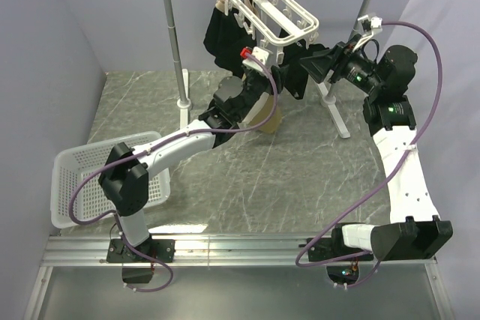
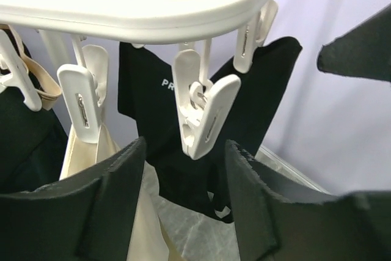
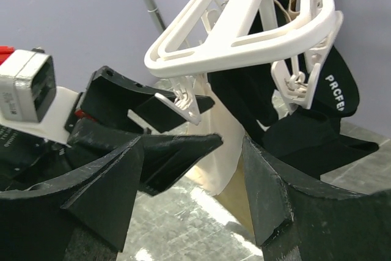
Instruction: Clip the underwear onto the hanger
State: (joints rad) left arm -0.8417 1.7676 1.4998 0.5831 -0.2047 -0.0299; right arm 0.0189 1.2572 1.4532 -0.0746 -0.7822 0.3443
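Note:
The white hanger (image 1: 266, 5) hangs from the rack's top bar, with black garments clipped on it. The tan underwear (image 1: 270, 116) hangs down under its near side. In the left wrist view the underwear (image 2: 91, 157) hangs below a white clip (image 2: 82, 99) that seems to hold it. My left gripper (image 2: 186, 151) is open and empty, raised under the frame, with another clip (image 2: 201, 111) dangling just above the gap between its fingers. My right gripper (image 3: 192, 145) is open and empty, facing the left gripper's fingers (image 3: 165, 145) and the underwear (image 3: 229, 132) from the right.
A grey-white metal pole rack (image 1: 174, 35) carries the hanger; its feet stand on the marble table. Black garments (image 2: 195, 151) hang behind the clips, one with white lettering (image 3: 335, 93). A white basket (image 1: 79, 177) sits at the left.

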